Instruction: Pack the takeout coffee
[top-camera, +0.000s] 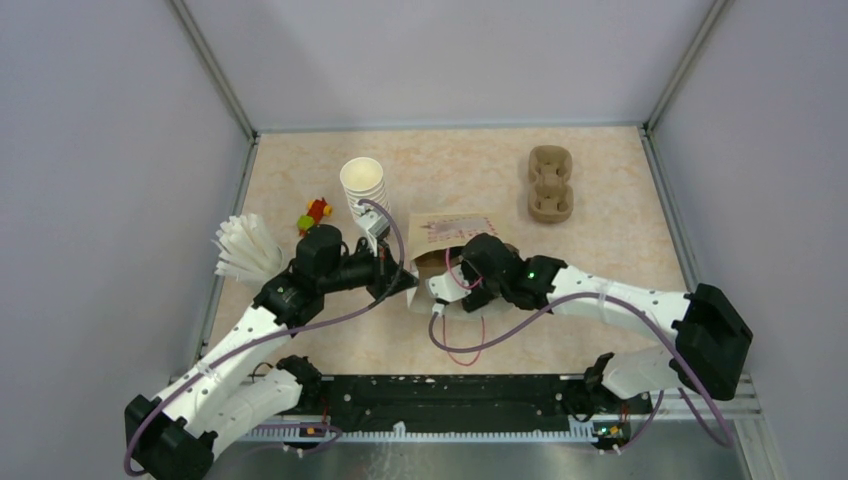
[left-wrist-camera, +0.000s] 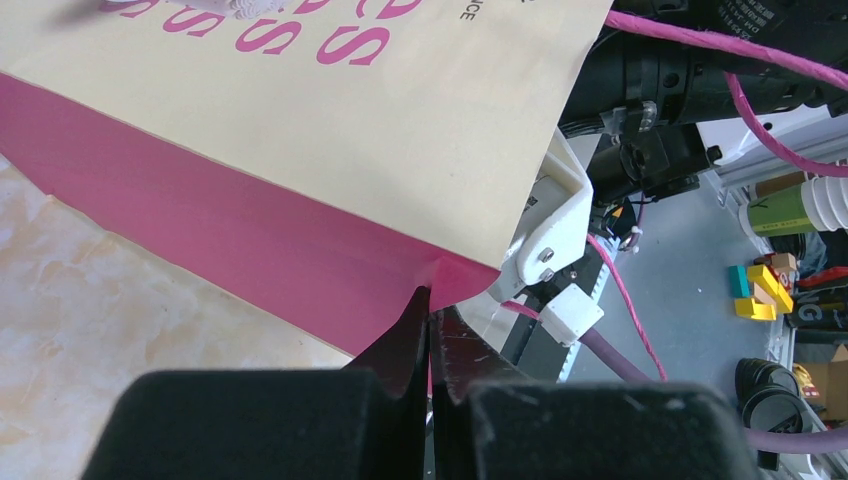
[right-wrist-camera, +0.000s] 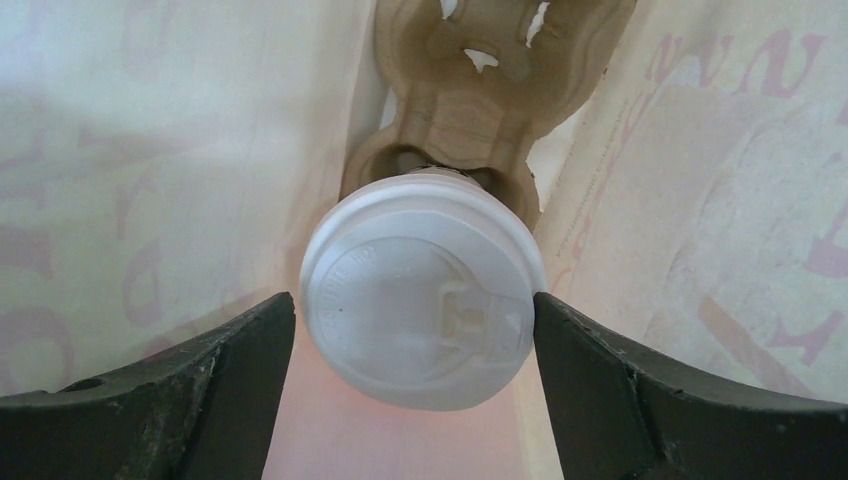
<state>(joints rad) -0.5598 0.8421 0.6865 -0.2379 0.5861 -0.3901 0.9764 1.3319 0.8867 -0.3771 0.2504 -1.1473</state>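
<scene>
The takeout coffee (right-wrist-camera: 420, 290) shows its round white lid, deep inside a cream paper bag with pink lettering (top-camera: 450, 232) that lies on the table. The cup sits in a brown cardboard carrier (right-wrist-camera: 480, 90) within the bag. My right gripper (right-wrist-camera: 415, 300) reaches into the bag's mouth, its dark fingers (right-wrist-camera: 230, 350) spread either side of the lid, with a thin gap on the left. In the top view the cup is hidden by the bag and the right gripper (top-camera: 450, 285). My left gripper (left-wrist-camera: 430, 300) is shut on the bag's (left-wrist-camera: 300, 130) pink edge, holding it.
A tall stack of lidless white cups (top-camera: 362, 185) stands behind the left arm. A second brown carrier (top-camera: 551, 184) lies at the back right. A white fanned stack (top-camera: 245, 248) sits at the left edge, small coloured toys (top-camera: 314, 213) beside it.
</scene>
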